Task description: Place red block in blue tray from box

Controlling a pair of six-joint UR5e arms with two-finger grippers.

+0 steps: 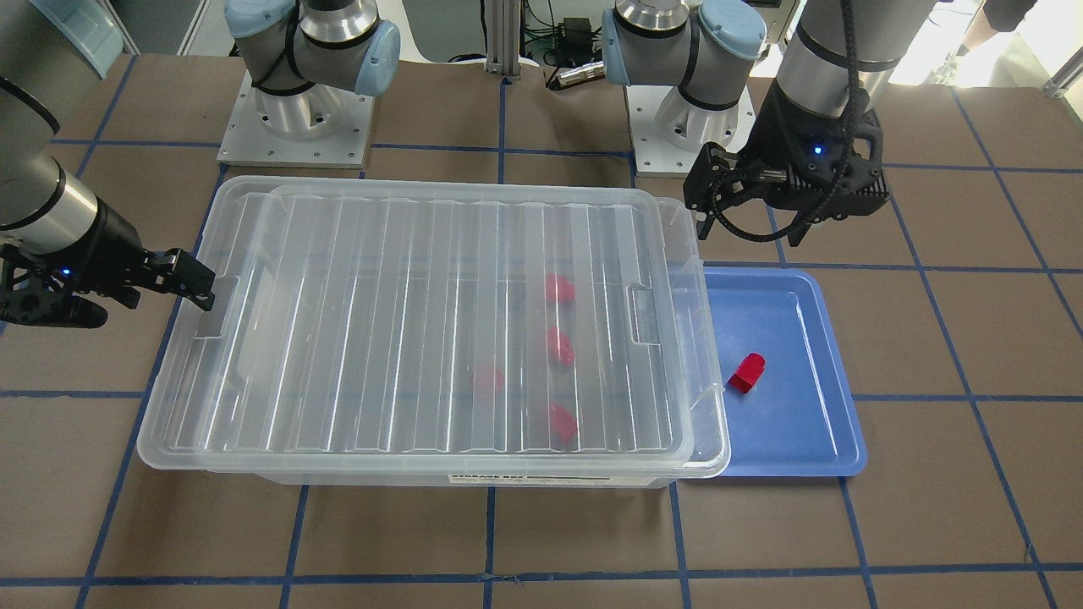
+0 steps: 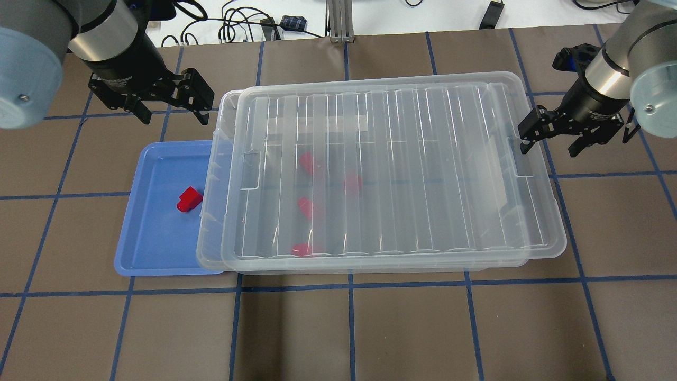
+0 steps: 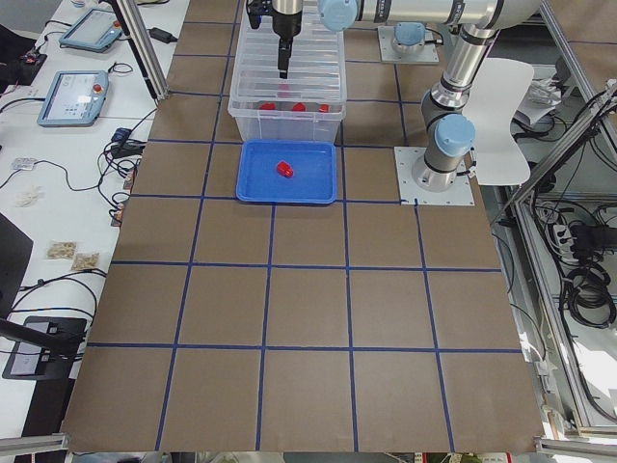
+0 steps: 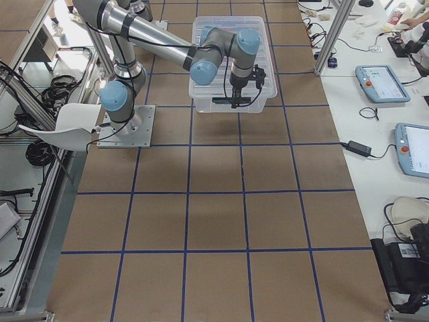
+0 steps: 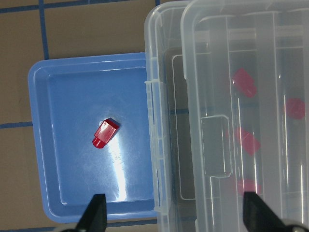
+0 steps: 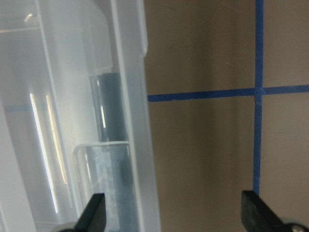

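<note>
Red block: You have one small, glossy red plastic block (image 2: 189,199), rounded at one end, lying on the floor of the blue tray (image 2: 153,248). It is below the left claw (image 2: 174,117) and well apart from its fingers.
Progress: The placement looks done to me. I see nothing left for you but backing the arms away.
Blue tray: Shallow, smooth, shiny plastic with a raised rim and rounded corners. One edge is tucked under the box's rim.
Box (image 2: 209,222): A large clear bin between the two claws. Four more red blocks (image 2: 307,161) show blurred inside.
Lid (image 2: 423,159): Ribbed and translucent, shifted toward the right claw (image 2: 549,150).
Left claw: Fingers spread, empty.
Right claw: Fingers apart, holding nothing, just beside the box's end.
Counter (image 2: 370,328): Matte brown with a grid of blue tape.
</note>
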